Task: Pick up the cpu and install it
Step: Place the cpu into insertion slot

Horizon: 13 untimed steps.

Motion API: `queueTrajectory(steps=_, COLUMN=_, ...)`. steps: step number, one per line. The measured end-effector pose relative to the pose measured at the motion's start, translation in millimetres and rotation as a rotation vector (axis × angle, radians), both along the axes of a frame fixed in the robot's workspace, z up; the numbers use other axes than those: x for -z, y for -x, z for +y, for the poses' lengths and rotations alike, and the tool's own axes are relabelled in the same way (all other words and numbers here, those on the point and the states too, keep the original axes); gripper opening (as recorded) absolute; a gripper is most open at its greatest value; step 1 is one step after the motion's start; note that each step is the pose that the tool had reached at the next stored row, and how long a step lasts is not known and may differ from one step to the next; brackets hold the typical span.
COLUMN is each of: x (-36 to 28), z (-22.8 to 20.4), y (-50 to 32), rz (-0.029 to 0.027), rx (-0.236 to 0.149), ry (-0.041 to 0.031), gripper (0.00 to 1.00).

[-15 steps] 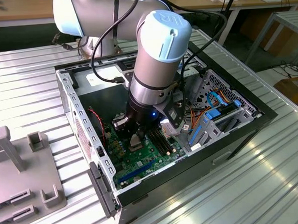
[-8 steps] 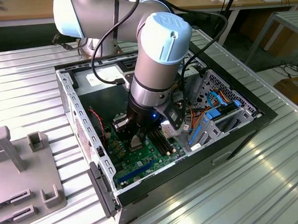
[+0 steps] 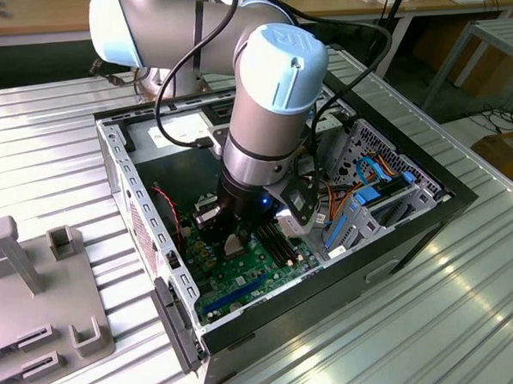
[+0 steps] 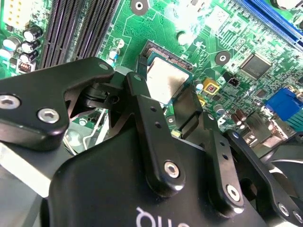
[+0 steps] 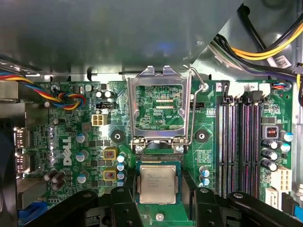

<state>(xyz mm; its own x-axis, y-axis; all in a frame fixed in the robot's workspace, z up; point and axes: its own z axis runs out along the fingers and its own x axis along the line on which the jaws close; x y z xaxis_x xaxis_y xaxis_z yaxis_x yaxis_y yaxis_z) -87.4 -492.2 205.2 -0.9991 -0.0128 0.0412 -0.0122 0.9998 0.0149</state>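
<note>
First wrist view: cpu pinched over the open socket

I see the cpu [image 5: 157, 183], grey centre up, pinched by the gripper [image 5: 159, 188]. One black finger [image 5: 127, 203] presses on each of two opposite edges. It sits over the socket on the green motherboard [image 5: 71, 142]; I cannot tell whether it is fully seated. Just beyond it the metal load plate [image 5: 158, 79] stands flipped open, its wire lever [image 5: 191, 109] raised beside it. The long black memory slots [image 5: 236, 142] run near the socket, apart from the cpu.

In the second wrist view the cpu [image 4: 163, 80] lies between the tips of the gripper [image 4: 163, 94].

In the exterior view the arm [image 3: 273, 96] reaches down into the open computer case [image 3: 117, 165] on the ribbed metal table [image 3: 435, 320], with the gripper [image 3: 233, 232] low over the board. From the gripper, the drive cage [image 3: 373, 194] with its blue cables is at 3 o'clock and the blue expansion slot [image 3: 232, 295] at 6 o'clock. A grey fixture plate [image 3: 39, 315] lies at 9 o'clock, outside the case.
</note>
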Motion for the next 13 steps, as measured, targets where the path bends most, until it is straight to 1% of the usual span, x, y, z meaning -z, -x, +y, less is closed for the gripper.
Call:
queueTrajectory(steps=3, x=0.6, z=-0.1, y=0.2, rz=-0.0059, rx=-0.002, ry=0.0000, gripper=0.47)
queueTrajectory(steps=8, x=3.2, z=-0.1, y=0.3, rz=-0.0065, rx=-0.002, ry=0.0000, gripper=0.47)
queueTrajectory(steps=13, x=4.0, z=0.3, y=0.1, rz=-0.0073, rx=-0.002, ry=-0.0001, gripper=0.47)
